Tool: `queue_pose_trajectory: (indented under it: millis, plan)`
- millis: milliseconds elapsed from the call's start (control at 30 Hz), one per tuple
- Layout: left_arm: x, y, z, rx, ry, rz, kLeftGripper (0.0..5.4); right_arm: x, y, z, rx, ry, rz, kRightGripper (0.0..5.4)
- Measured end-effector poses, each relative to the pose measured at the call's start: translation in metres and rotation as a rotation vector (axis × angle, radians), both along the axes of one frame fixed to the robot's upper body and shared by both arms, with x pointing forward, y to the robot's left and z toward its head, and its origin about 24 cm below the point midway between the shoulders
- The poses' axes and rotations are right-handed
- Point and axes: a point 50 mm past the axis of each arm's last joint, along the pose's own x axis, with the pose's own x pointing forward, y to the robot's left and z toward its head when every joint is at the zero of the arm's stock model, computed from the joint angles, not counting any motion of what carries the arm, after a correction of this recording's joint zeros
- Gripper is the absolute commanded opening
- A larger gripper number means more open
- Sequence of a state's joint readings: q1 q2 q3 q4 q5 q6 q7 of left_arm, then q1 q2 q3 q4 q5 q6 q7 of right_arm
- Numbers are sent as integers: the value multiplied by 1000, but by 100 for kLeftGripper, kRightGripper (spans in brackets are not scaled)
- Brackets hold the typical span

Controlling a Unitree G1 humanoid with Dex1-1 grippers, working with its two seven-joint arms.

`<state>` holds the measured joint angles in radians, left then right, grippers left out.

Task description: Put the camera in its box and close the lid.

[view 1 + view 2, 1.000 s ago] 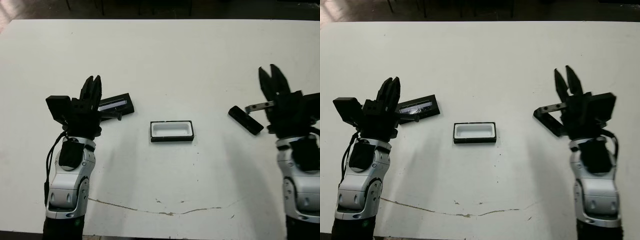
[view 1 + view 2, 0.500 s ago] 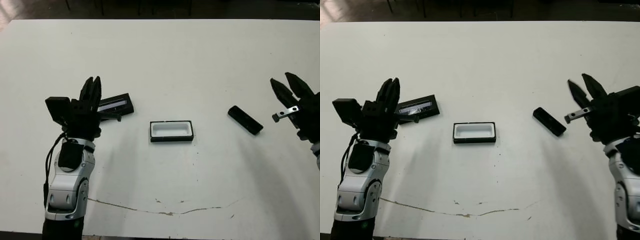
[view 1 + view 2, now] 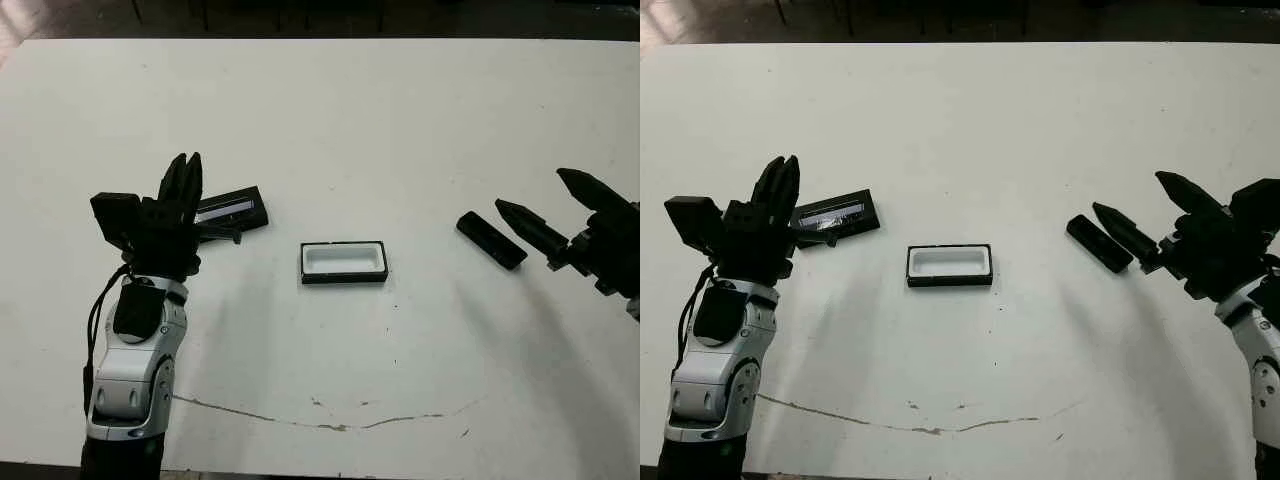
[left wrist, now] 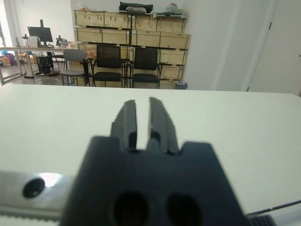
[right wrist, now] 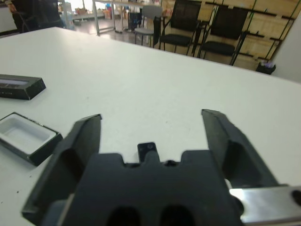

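Camera [image 3: 1099, 243] flat on the white table [image 3: 970, 120], right of the box [image 3: 949, 265], untouched. Right gripper [image 3: 1144, 213] spread wide, fingertips still well above it. Lid [image 3: 837, 215] left of the empty box. Left gripper [image 3: 778, 188] nearly closed, holding nothing.

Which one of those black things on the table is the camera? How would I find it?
Look at the white table and find the little open box with the white inside, in the middle. The camera is the thin black bar lying slanted on the robot's right, just in front of the right gripper with its open jaws. The lid on the other side has a shiny strip; the camera looks plain black.
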<state>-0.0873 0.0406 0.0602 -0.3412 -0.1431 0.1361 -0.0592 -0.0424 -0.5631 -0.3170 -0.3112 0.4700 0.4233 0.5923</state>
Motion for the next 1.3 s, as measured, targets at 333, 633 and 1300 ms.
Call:
queue_pose_trajectory:
  millis: [333, 633, 1300]
  plan:
    - [0, 0, 0, 0, 1, -3, 0, 0, -12, -8, -15, 118, -23, 538]
    - [0, 0, 0, 2, 2, -2, 0, 1, -12, -18, -13, 207, -14, 538]
    - [0, 0, -1, 3, 4, -6, 0, 1, -3, -31, -48, 298, 17, 538]
